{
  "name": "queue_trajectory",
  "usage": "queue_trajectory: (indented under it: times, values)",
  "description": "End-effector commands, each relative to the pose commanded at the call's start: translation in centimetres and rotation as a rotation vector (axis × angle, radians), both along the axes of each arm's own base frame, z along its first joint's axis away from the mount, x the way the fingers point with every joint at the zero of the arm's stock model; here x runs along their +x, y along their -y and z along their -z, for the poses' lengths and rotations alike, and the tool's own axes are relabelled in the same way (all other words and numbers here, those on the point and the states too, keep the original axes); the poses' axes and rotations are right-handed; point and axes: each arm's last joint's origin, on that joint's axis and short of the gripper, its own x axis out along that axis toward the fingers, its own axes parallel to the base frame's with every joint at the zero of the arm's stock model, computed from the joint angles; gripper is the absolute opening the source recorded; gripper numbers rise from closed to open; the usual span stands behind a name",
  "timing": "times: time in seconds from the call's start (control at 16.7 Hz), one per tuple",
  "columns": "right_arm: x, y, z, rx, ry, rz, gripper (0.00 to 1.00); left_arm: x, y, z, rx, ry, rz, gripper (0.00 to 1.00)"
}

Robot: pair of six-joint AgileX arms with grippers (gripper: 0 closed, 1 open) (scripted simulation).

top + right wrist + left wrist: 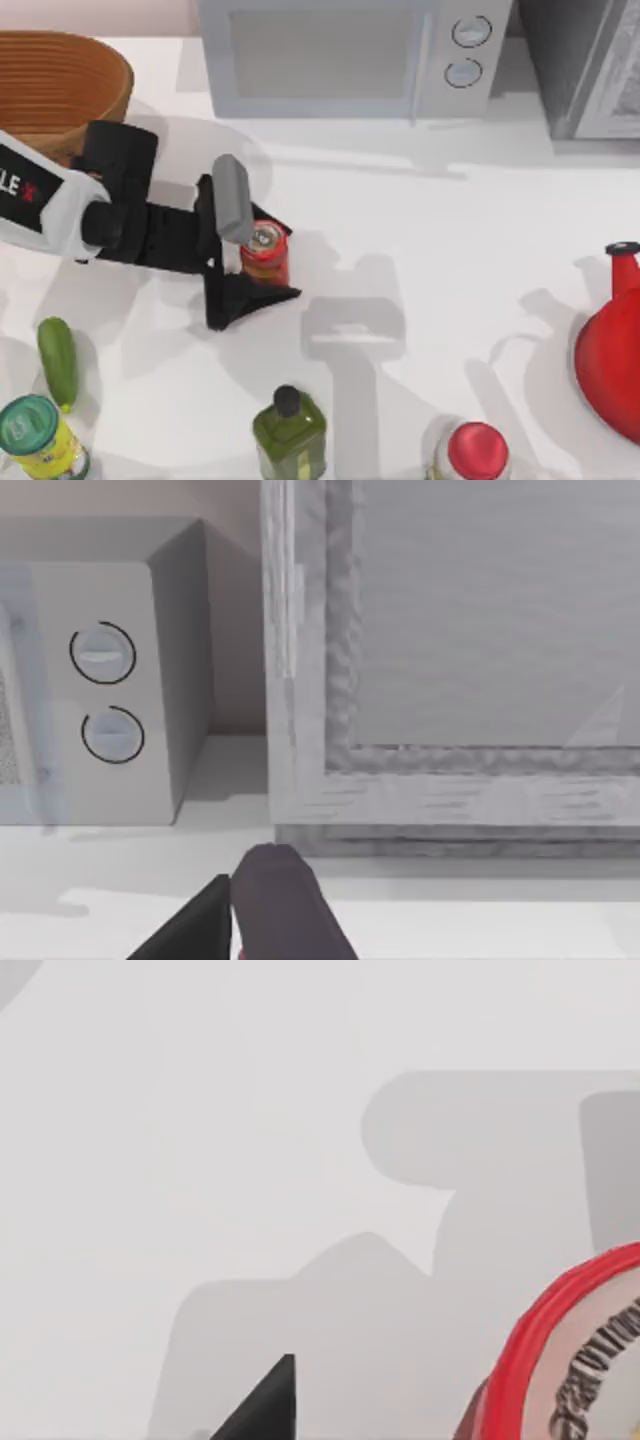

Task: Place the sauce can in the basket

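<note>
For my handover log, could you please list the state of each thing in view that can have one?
sauce can: upright on the table, between the jaws of the left gripper.
basket: upright at the top view's far left, nothing seen inside.
microwave: door shut.
cucumber: lying flat.
olive oil bottle: upright, capped.
red-capped jar: upright, capped.
teal-lidded can: upright, lid on.
right gripper: parked near the microwave.

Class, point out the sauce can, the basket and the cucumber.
sauce can (265,240): top view, silvery lid.
basket (60,85): top view, ribbed inner wall.
cucumber (57,362): top view, middle of its green body.
</note>
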Motion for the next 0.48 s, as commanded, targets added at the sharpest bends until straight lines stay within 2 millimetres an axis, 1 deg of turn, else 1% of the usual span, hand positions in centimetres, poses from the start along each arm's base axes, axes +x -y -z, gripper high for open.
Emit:
queue_trajectory:
  times: [0.48]
  values:
    - [0.0, 0.0, 0.0, 0.0, 0.0, 0.0, 1.0, 0.0, 0.0, 0.0, 0.0, 0.0, 0.0, 0.02]
